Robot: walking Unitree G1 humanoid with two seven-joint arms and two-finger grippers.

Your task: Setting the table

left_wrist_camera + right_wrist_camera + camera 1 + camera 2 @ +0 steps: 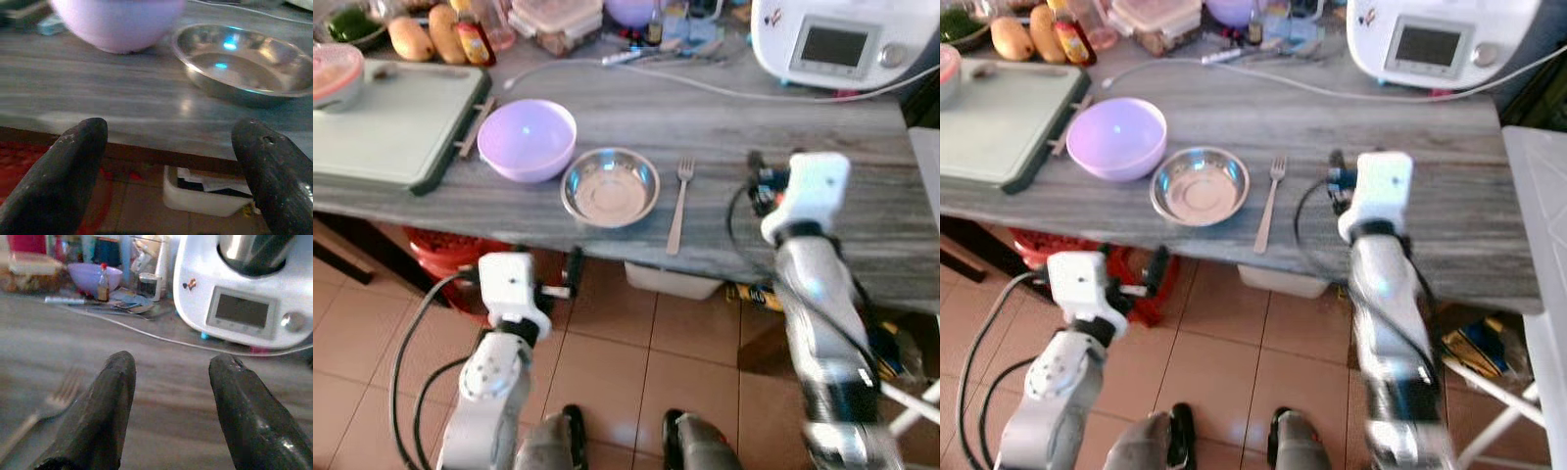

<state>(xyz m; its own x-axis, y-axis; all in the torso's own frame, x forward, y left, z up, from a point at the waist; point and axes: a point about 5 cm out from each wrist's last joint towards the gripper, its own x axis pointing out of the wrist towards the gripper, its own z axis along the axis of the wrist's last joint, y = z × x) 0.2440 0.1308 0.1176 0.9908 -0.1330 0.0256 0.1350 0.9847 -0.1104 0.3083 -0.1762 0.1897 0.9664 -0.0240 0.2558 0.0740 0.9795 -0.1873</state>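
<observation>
So, head views: grey wood-grain table (636, 117) carries a lilac plastic bowl (527, 139), a round shallow steel dish (610, 186) just beside it, and a steel fork (680, 206) lying just right of the dish, tines away from the robot. Pale green cutting board (396, 122) sits far left, white kitchen machine with a screen (832, 41) at the back right, its white cable (705, 88) running across the table. Right gripper (756, 181) is over the table right of the fork, apart from it. Left gripper (570, 274) is just in front of the table edge, over tiled floor (636, 362).

Left wrist view: black fingers (68, 171) spread wide, nothing between them; bowl and dish ahead, white tub (210, 196) under the table.

Right wrist view: fingers (102, 416) parted, empty; fork blurred beside them, machine ahead.
</observation>
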